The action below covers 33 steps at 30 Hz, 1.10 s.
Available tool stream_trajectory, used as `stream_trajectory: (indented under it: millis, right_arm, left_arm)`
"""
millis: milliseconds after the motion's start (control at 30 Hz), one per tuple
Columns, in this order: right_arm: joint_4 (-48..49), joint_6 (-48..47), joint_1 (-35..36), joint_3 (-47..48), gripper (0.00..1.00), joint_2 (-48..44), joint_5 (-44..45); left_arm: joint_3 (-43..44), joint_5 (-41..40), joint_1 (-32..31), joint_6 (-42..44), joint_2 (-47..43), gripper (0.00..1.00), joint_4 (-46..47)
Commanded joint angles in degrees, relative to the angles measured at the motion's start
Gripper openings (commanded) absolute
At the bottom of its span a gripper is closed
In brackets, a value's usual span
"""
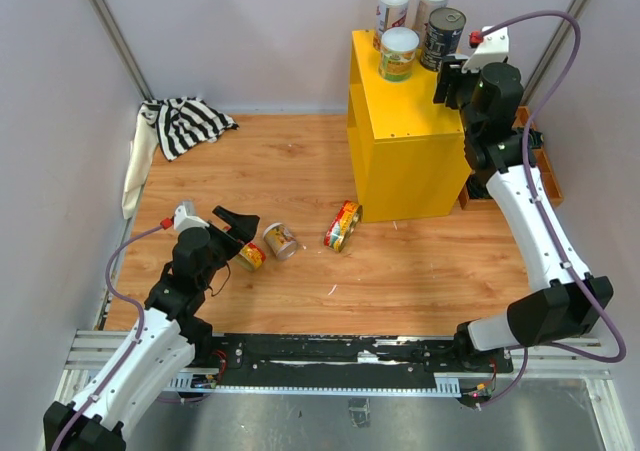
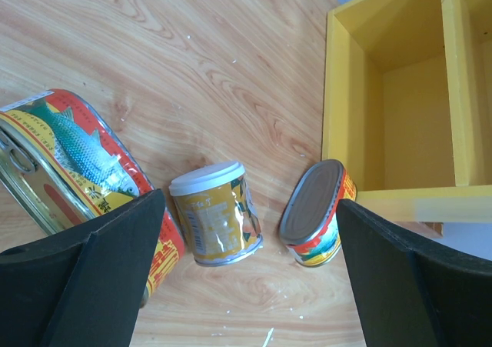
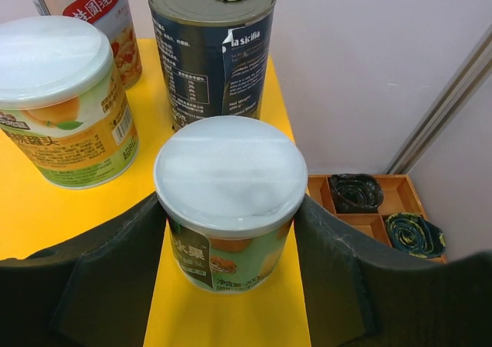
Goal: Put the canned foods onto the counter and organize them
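The green-labelled can [image 3: 227, 174], white-lidded, seems to stand upright on top of the yellow cabinet [image 3: 231, 320], close to its edge. It is just in front of the dark can [image 3: 211, 47] and beside a wider white-lidded can [image 3: 58, 93]. The right pincer [image 3: 231, 205] is clamped on its sides, so letting go looks like the next move. Down on the table [image 1: 420, 271], the small yellow can [image 2: 215, 216] lies on its side straight ahead of the left pincer [image 2: 250, 208], whose jaws stand wide apart.
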Motion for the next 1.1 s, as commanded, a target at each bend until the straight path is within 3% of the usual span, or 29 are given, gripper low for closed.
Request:
stream_trajectory:
  millis: [0, 633, 1067]
  right_arm:
    - [7.5, 1.15, -1.15, -0.09, 0.01, 0.0, -1.69]
    - [10.73, 3.09, -2.72, -2.38, 0.01, 2.63, -4.31]
    - [10.89, 2.74, -2.75, -2.82, 0.2, 4.22, -4.78]
  left_arm:
    - [0.34, 0.0, 0.51, 0.08, 0.29, 0.98, 2.52]
    - [-0.45, 0.03, 0.51, -0.1, 1.83, 0.98, 4.4]
    - [-0.91, 0.03, 0.49, -0.12, 2.8, 0.98, 5.59]
